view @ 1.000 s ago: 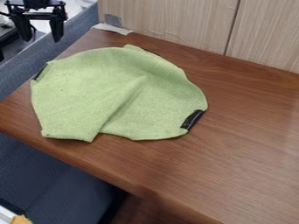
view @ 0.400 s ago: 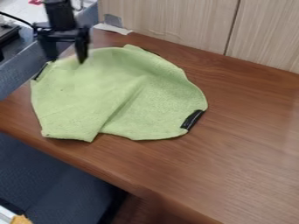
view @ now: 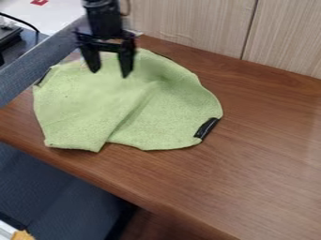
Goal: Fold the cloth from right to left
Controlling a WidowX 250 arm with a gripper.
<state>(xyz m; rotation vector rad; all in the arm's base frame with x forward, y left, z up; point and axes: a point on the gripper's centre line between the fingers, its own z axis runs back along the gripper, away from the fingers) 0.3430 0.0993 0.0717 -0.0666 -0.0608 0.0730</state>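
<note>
The black gripper (view: 110, 74) hangs above the upper left part of the cloth, its two fingers spread apart and nothing between them. Beneath it the light green cloth (view: 166, 119) lies on the left half of the wooden table, wrinkled, with a raised crease running diagonally through its middle. Its lower right edge carries a black tab (view: 206, 128), and a second dark tab shows at its left corner. The gripper's fingers cover a little of the cloth's upper edge.
Wood-grain panels (view: 188, 23) rise along the table's back edge. The brown table (view: 263, 154) extends right of the cloth. A blue-grey padded surface (view: 56, 187) lies below the table's front left edge. Dark equipment (view: 9, 35) stands at the upper left.
From the upper left corner, the gripper has moved right and somewhat down, over the cloth's upper part. Its fingers remain apart. The cloth lies as before.
</note>
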